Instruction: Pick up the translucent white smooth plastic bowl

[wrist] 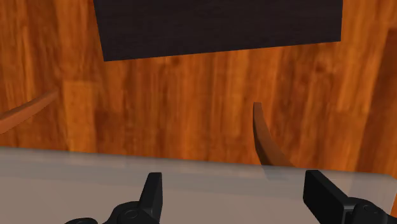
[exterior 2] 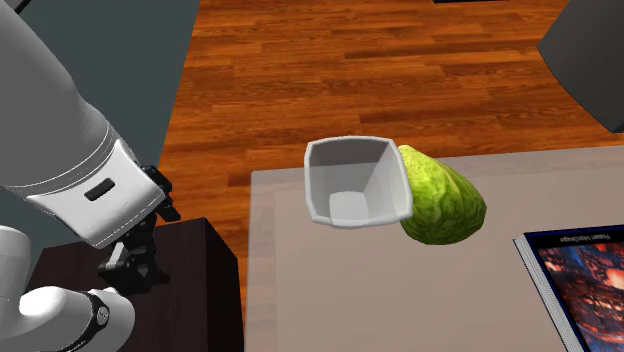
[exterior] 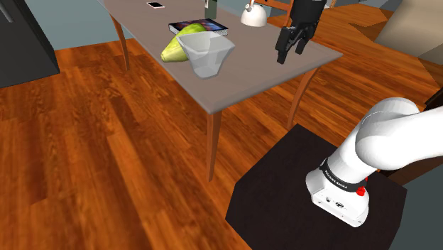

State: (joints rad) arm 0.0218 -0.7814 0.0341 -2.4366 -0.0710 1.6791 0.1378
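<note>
Found bowl [exterior: 206, 54] at upper centre of the shoulder frame, upright on grey table [exterior: 248, 82], close to the table's edge. Same bowl [exterior 2: 355, 180] at centre of the second exterior frame, mouth up, empty. Squarish, thin pale walls flaring to the rim, see-through. Touching or just beside green fruit [exterior: 172, 47]; cannot tell which. Judged light, fairly stiff, slick, likely to skid or tip if nudged. Best taken by one wall, one finger inside and one outside, on the side away from the fruit. Noted gripper [exterior: 290, 51] to the right of the bowl in the shoulder frame, well apart from it, over the tabletop. Jaws wide, nothing between them. Also on the table: book [exterior: 199, 28], white kettle [exterior: 253, 15], phone [exterior: 155, 6]. Below, glossy wood floor [exterior: 106, 142]. Black stand [exterior: 284, 195] at lower right.
</note>
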